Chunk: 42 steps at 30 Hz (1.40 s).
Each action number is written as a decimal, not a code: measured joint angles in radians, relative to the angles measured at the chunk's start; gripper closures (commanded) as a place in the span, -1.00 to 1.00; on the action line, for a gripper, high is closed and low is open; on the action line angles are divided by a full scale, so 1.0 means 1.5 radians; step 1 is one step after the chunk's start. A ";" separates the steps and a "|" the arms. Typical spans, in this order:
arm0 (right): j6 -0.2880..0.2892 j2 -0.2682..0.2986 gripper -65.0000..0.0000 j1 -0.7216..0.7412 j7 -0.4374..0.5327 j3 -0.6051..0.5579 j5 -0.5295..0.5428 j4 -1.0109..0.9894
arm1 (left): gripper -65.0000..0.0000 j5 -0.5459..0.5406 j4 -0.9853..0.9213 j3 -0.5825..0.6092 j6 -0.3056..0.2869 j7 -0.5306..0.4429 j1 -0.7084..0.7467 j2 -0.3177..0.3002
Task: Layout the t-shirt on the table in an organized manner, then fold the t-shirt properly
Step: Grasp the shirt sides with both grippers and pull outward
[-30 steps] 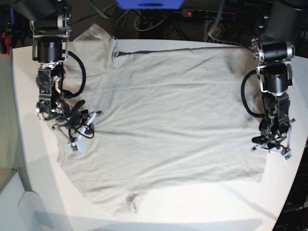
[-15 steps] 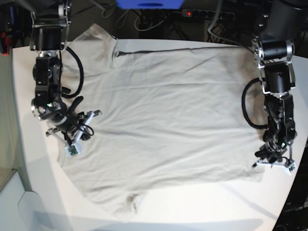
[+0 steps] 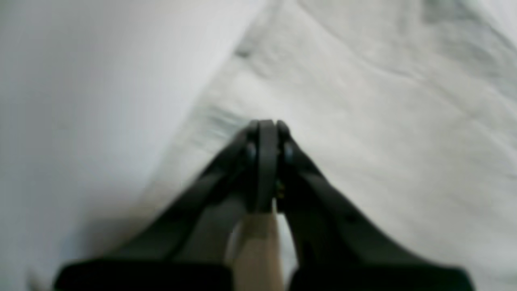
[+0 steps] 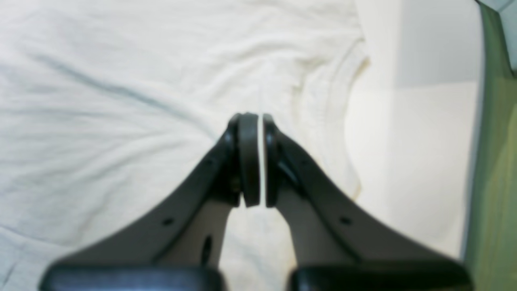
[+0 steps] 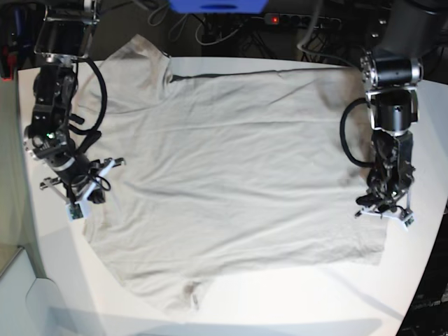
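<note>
The light grey-beige t-shirt [image 5: 238, 175] lies spread flat on the white table [image 5: 315, 301], neck toward the left of the base view and hem toward the right. My right gripper [image 5: 98, 178] is raised over the shirt near the collar [image 4: 347, 76]. In the right wrist view its jaws [image 4: 261, 121] are together, with only a thin slit between them. My left gripper [image 5: 371, 206] sits low over the hem end. In the left wrist view its jaws [image 3: 264, 127] are shut over the cloth [image 3: 383, 141] beside bare table [image 3: 101, 101].
A power strip and cables [image 5: 301, 17] lie behind the table's far edge, and a blue object [image 5: 217, 5] sits at the top. A green surface [image 4: 492, 161] runs past the table edge in the right wrist view. One sleeve [image 5: 140, 56] reaches the far edge.
My right arm has moved up and slightly to the left. My left gripper moved slightly outward. The shirt has barely shifted.
</note>
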 measured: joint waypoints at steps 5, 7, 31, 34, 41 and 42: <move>0.000 -0.001 0.96 -0.008 -0.004 0.002 -0.001 -0.001 | 1.00 0.021 -0.054 0.029 -0.001 -0.053 -0.021 0.002; 0.000 0.001 0.96 -0.007 -0.001 0.003 -0.001 0.000 | 1.00 0.023 -0.073 0.042 -0.001 -0.077 -0.029 0.004; 0.000 0.000 0.96 -0.004 -0.004 -0.004 0.000 0.000 | 1.00 0.010 -0.258 0.214 -0.001 -0.195 -0.183 -0.016; 0.000 0.000 0.96 0.025 -0.002 -0.006 0.001 -0.025 | 1.00 0.011 -0.192 0.214 -0.001 -0.132 -0.166 -0.015; 0.000 0.015 0.96 0.161 0.006 -0.025 0.008 -0.201 | 1.00 -0.050 0.042 0.146 -0.001 0.025 -0.046 -0.013; 0.000 0.025 0.96 0.185 0.007 -0.028 0.005 -0.236 | 1.00 -0.053 0.092 0.123 0.000 0.062 -0.020 -0.016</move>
